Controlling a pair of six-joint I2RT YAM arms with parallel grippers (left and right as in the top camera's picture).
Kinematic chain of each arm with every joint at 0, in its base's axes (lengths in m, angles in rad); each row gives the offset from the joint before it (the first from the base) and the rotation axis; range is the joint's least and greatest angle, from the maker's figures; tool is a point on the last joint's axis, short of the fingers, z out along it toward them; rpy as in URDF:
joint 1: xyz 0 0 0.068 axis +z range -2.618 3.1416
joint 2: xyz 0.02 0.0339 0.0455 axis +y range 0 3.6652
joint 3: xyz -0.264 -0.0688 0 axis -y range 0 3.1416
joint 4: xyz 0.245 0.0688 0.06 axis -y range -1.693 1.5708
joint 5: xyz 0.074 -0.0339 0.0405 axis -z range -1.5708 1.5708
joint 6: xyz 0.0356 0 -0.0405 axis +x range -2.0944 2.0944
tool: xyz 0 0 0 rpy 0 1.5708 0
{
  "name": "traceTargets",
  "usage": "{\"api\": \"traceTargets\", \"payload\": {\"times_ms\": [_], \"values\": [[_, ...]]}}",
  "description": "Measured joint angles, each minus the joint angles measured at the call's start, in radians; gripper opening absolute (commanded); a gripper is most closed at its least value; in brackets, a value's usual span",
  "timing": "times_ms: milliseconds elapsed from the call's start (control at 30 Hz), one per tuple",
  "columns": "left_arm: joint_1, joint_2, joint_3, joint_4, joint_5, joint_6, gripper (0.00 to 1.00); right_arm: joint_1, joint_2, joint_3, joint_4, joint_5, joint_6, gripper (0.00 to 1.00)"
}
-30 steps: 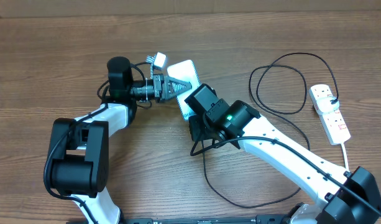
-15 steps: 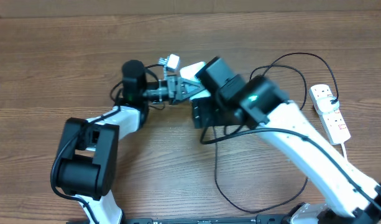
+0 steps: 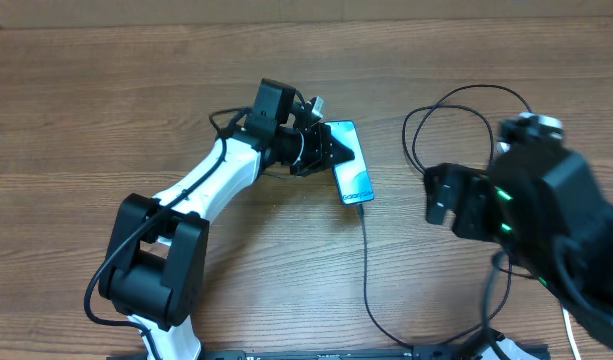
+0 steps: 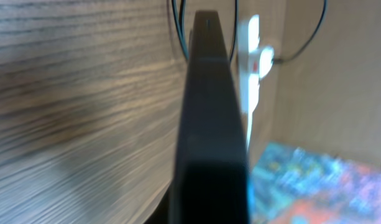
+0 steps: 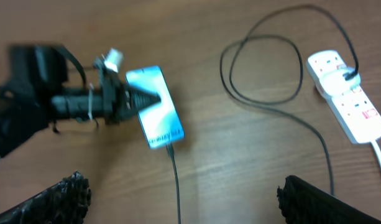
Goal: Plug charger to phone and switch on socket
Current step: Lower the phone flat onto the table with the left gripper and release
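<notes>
At table centre my left gripper (image 3: pixel 326 152) clamps the phone (image 3: pixel 348 168), charger (image 3: pixel 366 260) tip seemingly seated — plugging looks done; right gripper (image 5: pixel 181 196) spread wide, empty; next — reach the socket (image 5: pixel 348 93), press its switch.

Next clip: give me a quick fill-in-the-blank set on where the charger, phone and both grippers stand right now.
1. The left gripper holds the ___.
2. The charger has its small tip in the lower end of the phone, and its other end reaches the white ___.
3. The right gripper is ___ and empty.
Missing words: phone; socket; open.
</notes>
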Motion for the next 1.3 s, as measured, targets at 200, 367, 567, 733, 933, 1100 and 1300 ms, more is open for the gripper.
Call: {"api": "traceTargets", "payload": {"times_ms": [200, 367, 567, 733, 933, 1100, 1300], "values": [[0.089, 0.002, 0.020, -0.343, 0.044, 0.397, 0.04, 0.000, -0.021, -0.077, 0.095, 0.016, 0.028, 0.98], [0.171, 0.023, 0.020, -0.408, 0.048, 0.607, 0.04, 0.000, 0.050, -0.162, 0.166, -0.007, 0.046, 0.98], [0.190, 0.129, 0.020, -0.417, 0.029, 0.686, 0.04, 0.000, 0.098, -0.174, 0.167, -0.028, 0.061, 0.99], [0.191, 0.230, 0.021, -0.452, 0.036, 0.683, 0.04, 0.000, 0.097, -0.174, 0.167, -0.032, 0.066, 0.99], [0.190, 0.255, 0.024, -0.490, 0.018, 0.671, 0.09, 0.000, 0.097, -0.174, 0.172, -0.033, 0.066, 1.00], [0.188, 0.255, 0.034, -0.495, -0.038, 0.628, 0.15, 0.000, 0.097, -0.174, 0.193, -0.033, 0.067, 1.00], [0.181, 0.249, 0.046, -0.499, -0.073, 0.570, 0.21, 0.000, 0.097, -0.174, 0.212, -0.028, 0.068, 1.00]]}}
